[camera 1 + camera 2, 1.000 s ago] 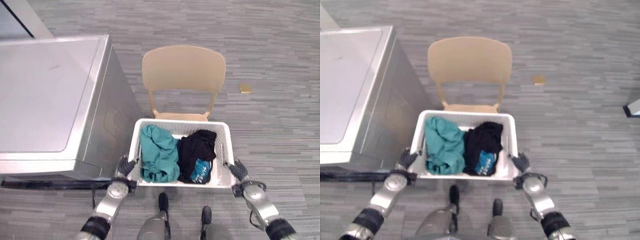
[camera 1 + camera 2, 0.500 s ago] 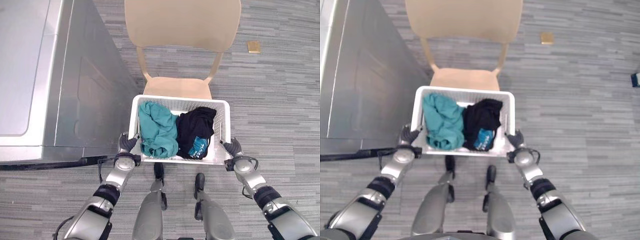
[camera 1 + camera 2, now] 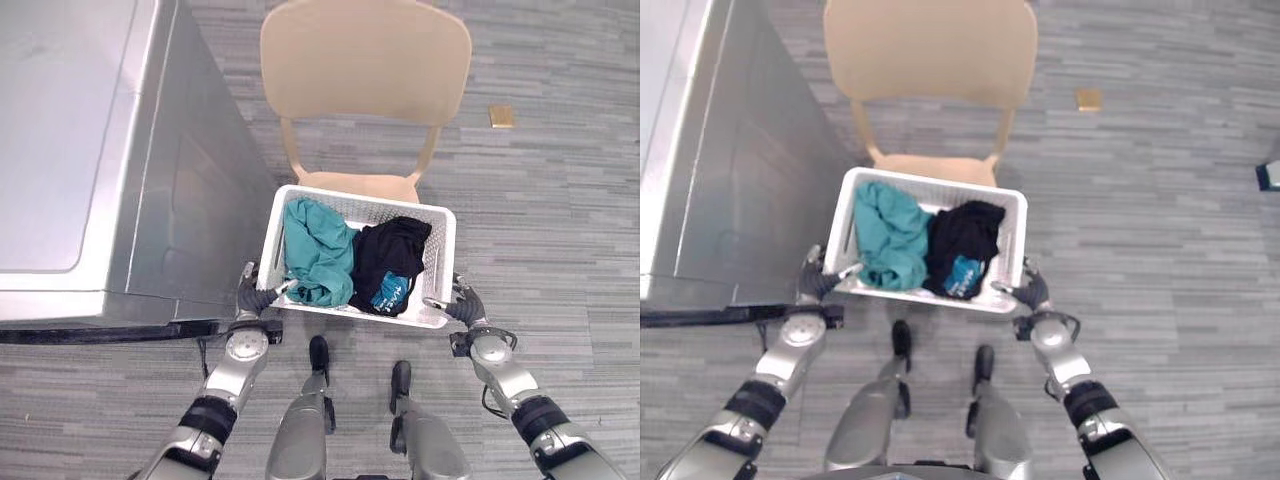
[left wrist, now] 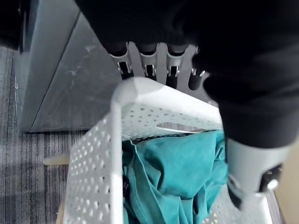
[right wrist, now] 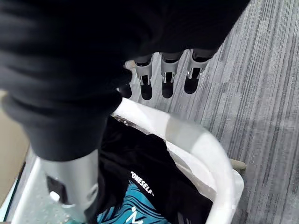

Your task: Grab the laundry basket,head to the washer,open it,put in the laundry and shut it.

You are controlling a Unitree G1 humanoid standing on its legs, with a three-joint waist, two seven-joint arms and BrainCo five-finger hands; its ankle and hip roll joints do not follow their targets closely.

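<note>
Between both robot hands, white laundry basket [image 3: 437, 268] of clothes

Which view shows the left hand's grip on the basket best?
Left wrist view: the left hand has its fingers open beyond the white basket rim, thumb inside by the teal cloth. The eye views show that hand at the basket's near-left corner, grip unclear.

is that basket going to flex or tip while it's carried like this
The basket looks like thin perforated plastic, so its walls may flex a little. It holds just a teal cloth and a black garment, so it is probably light. The left hand and right hand are opening at its near corners, letting it go.
</note>
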